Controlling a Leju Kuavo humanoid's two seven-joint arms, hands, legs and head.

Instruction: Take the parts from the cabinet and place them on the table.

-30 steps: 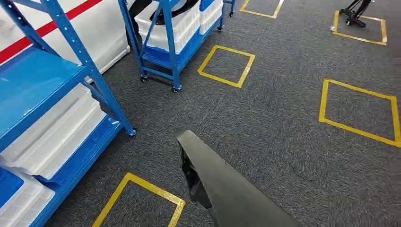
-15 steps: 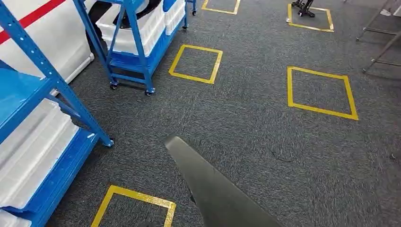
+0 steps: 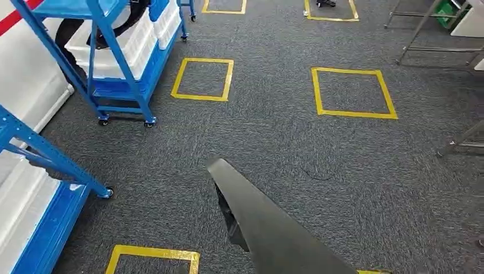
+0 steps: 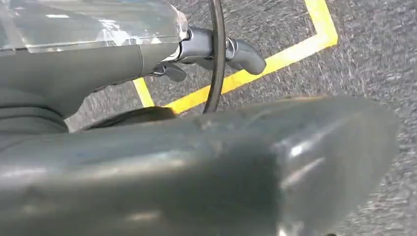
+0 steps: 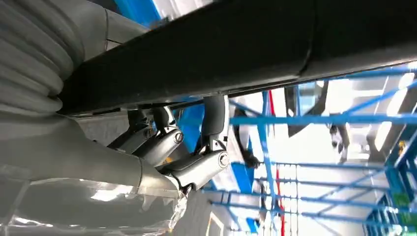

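The long dark part (image 3: 268,228) is out of the cabinet and carried in front of the robot, above the grey carpet (image 3: 342,171) with its yellow taped squares (image 3: 353,92). In the right wrist view the right hand (image 5: 172,147) has its fingers hooked up against the part's underside, bearing it. In the left wrist view the left hand (image 4: 206,54) lies beside the part, fingers partly curled; whether it grips, I cannot tell. Blue racks (image 3: 114,57) stand at the carpet's left edge. The placing on the table remains, I judge.
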